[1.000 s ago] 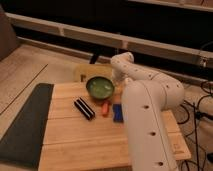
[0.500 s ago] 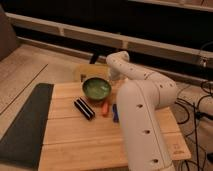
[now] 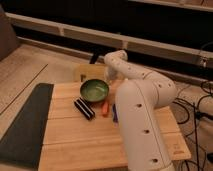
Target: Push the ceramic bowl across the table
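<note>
One ceramic bowl (image 3: 94,90) is sitting toward the far edge of the table (image 3: 75,135), and you are keeping the claw (image 3: 109,76) just beside its right rim, grip state untellable; it looks stiff, glossy, heavyish and breakable, so push low against the outer wall.

gripper (image 3: 108,76) mostly hidden behind arm | blue item (image 3: 114,113) half hidden by arm
</note>
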`<state>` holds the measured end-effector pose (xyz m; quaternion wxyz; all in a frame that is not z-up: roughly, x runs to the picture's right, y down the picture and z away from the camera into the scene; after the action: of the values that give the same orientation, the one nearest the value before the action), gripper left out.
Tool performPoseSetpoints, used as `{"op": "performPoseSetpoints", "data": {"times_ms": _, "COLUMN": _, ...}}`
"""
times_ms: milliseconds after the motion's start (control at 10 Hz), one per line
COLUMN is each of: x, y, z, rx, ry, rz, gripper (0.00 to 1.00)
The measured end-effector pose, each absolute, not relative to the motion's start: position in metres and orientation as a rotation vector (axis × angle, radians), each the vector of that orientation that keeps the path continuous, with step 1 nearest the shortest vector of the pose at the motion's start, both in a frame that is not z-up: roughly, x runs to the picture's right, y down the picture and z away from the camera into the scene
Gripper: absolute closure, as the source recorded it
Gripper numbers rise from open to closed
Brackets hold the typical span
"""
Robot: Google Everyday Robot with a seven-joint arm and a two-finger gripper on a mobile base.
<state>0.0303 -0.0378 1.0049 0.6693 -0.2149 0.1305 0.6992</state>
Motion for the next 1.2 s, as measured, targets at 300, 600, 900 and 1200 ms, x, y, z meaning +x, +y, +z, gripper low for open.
{"op": "performPoseSetpoints", "data": {"times_ms": 300, "x": 0.013, "y": -0.038, "z": 1.004, "rx": -0.509, "ry": 0.273, "rz": 1.574, "gripper": 1.0}}
{"op": "performPoseSetpoints", "data": {"times_ms": 600, "x": -0.006, "y": -0.037, "z": 1.005, "rx": -0.534, "ry": 0.254, "rz": 1.561, "gripper": 1.0}}
{"op": "performPoseSetpoints", "data": {"times_ms": 900, "x": -0.025, "y": -0.033, "z": 1.007, "rx": -0.563, "ry": 0.239, "rz": 1.546, "gripper": 1.0}}
{"op": "performPoseSetpoints", "data": {"times_ms": 1200, "x": -0.048, "y": -0.028, "z": 1.008, "rx": -0.594, "ry": 0.224, "rz": 1.523, "gripper": 1.0}}
